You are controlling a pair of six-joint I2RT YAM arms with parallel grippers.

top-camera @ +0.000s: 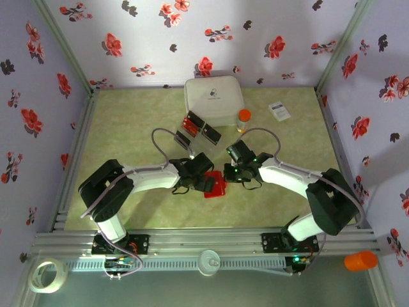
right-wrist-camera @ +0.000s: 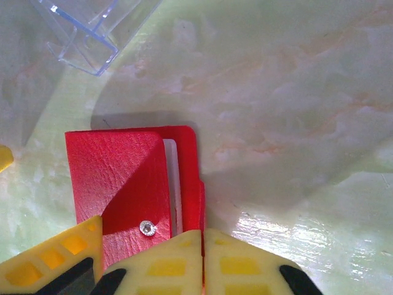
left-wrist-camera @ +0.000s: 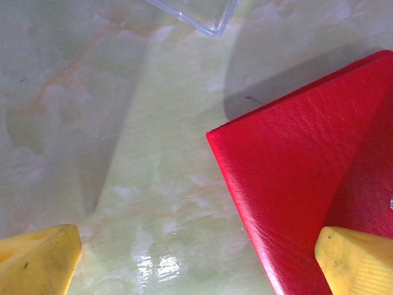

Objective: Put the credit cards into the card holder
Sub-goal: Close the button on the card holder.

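Showing one card holder [right-wrist-camera: 123, 178], perhaps four credit cards [top-camera: 190, 123].

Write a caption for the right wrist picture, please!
Shut right gripper at the red wallet's edge on a pale green table.

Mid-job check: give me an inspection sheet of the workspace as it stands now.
Surface: green marbled table, glossy.
Job's things: red card holder lying between the arms; one red and several black credit cards in a clear plastic stand farther back.
Clutter: white lidded box, orange-capped bottle, small white printed box.
Grippers: left gripper, jaws open, one finger over the card holder; right gripper, jaws shut on a thin red edge at the holder's side.
Cables: grey cable looping over each arm.
Surroundings: floral walls; tape roll and orange object on the front ledge.
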